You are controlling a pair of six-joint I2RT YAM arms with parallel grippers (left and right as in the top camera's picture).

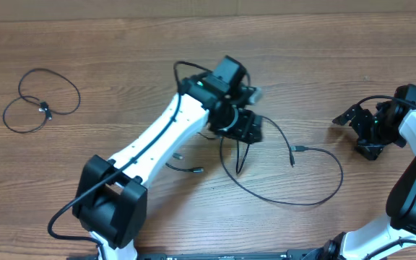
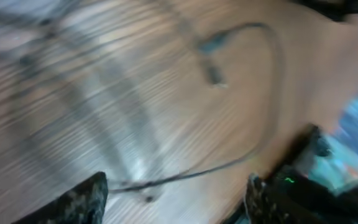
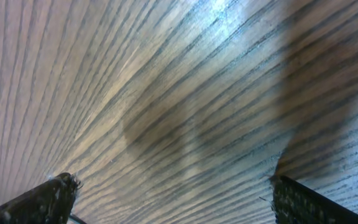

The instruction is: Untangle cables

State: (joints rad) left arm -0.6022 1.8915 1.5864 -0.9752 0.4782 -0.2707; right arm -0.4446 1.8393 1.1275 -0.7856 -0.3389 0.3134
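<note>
Two arms and three thin black cables on a wooden table (image 1: 121, 43).

Left gripper (image 2: 176, 186): the two fingers (image 2: 86, 200) are partly open. The left wrist view is motion-blurred, but one thin strand runs across the gap between them. Nothing is seen pinched, and whether a finger touches the strand cannot be told.

Right gripper (image 3: 171, 182): the two fingers are spread wide, with only bare wood grain and shadow between them and a short bit of dark cable at the bottom left of its wrist view.

Cable count — three:
1. The long cable (image 1: 292, 153) starts directly beneath the left gripper and sweeps in one open arc towards the right gripper, stopping well short of it. One plug end lies inside the arc.
2. The short cable (image 1: 186, 168) lies just beside the left arm, behind the left gripper on the base side. Small light plug ends show, but whether it is a single piece cannot be told.
3. The looped cable (image 1: 44, 108) lies in two loops joined at one crossing — well apart from the left gripper and farthest from the right one.
</note>
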